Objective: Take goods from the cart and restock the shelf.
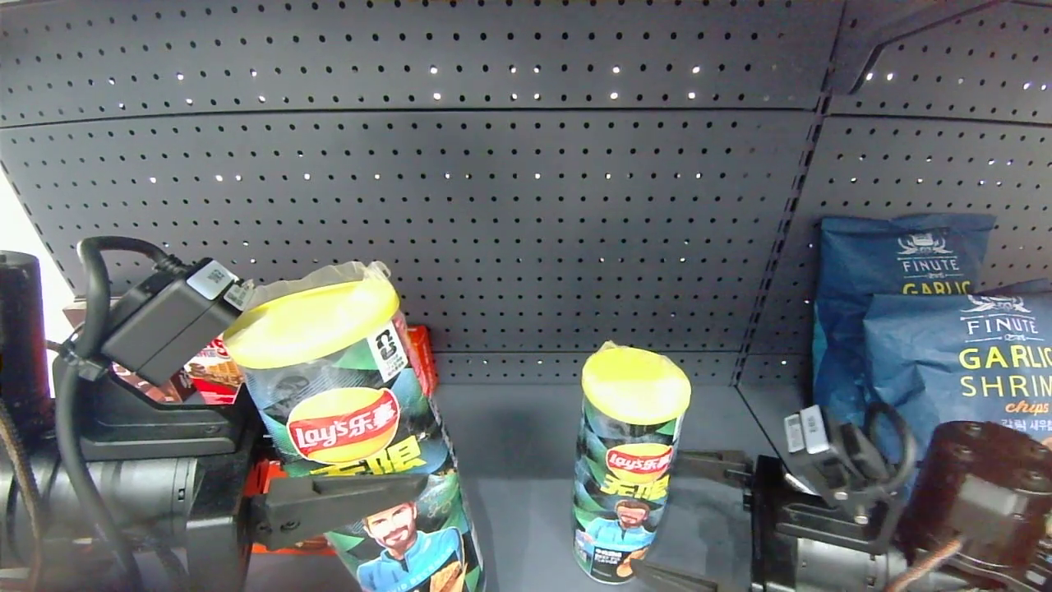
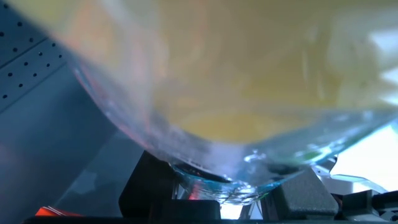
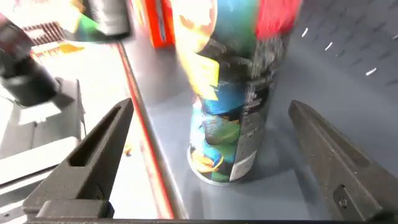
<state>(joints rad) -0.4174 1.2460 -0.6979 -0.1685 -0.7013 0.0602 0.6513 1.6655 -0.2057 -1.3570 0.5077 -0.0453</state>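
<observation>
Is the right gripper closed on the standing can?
No, the right gripper has its fingers clear of the standing can, a gap on each side.

A shop is showing here. A dark perforated back panel (image 1: 526, 205) is running behind a grey shelf (image 1: 509, 444), as on retail racking. Packaged snacks are facing outward: a left can (image 1: 353, 427) and a right can (image 1: 633, 460) of the same chips, blue bags (image 1: 953, 370) lining up one behind another at the right, and red boxes (image 1: 421, 353) sitting at the back left.
</observation>
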